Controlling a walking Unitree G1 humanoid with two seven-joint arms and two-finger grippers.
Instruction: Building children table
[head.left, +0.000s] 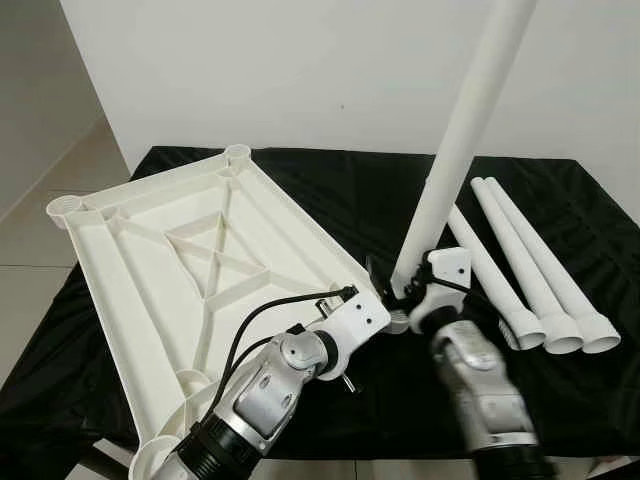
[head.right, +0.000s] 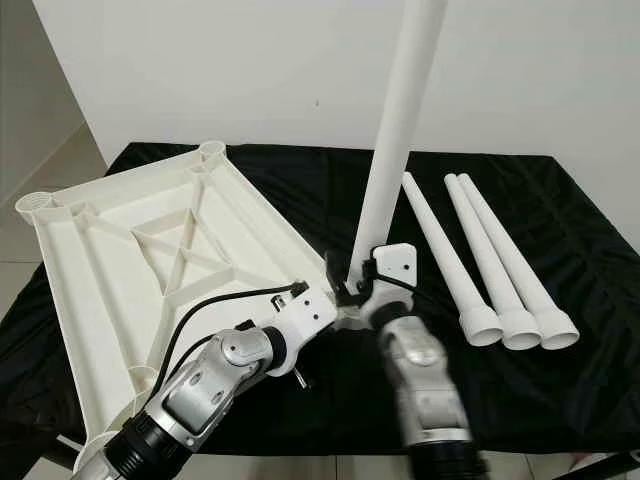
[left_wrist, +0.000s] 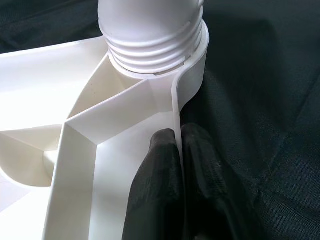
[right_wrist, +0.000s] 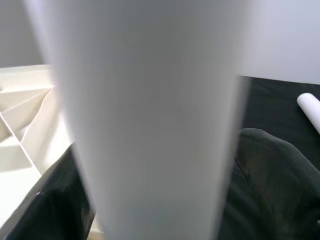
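Table top (head.left: 170, 260): lies upside down on the black cloth (head.left: 330, 200), ribs facing up.
Standing leg (head.left: 455, 140): upright, its threaded end sits in the corner socket (left_wrist: 192, 60).
Right gripper (head.left: 400, 290): clamped around the standing leg, low down.
Left gripper (left_wrist: 179, 165): pinches the table top's thin rim beside that socket.
Spare legs (head.left: 530, 265): three, side by side on the cloth.

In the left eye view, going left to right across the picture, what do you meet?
Upturned white tabletop → left hand clamped on its rim → upright leg held by the right hand → three loose legs lying side by side on the black cloth.
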